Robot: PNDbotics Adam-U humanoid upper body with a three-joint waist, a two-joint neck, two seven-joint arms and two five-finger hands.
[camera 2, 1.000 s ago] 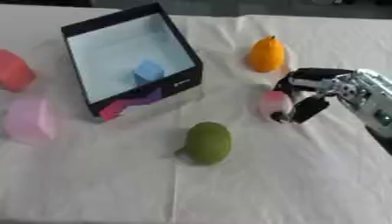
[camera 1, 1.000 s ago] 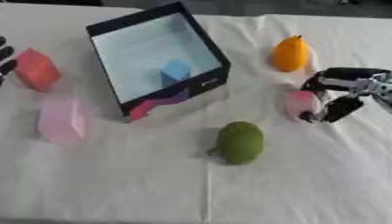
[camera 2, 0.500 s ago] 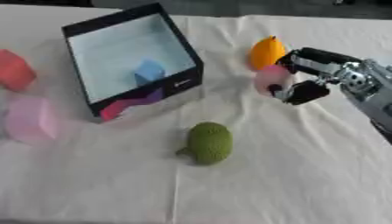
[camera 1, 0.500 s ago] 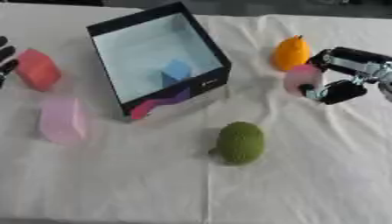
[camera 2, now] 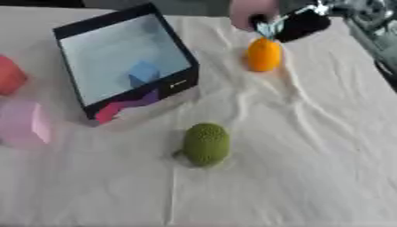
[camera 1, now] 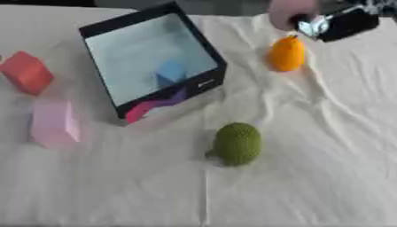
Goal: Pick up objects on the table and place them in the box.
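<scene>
the robot's black right hand (camera 2: pixel 298 24) shows at about 1 o'clock near the top edge, its silver-jointed right arm (camera 2: pixel 371 22) coming in from the upper right corner. its fingers are curled round a pale pink rounded object (camera 2: pixel 250 11), held raised above the table. the left hand shows in neither view.
</scene>
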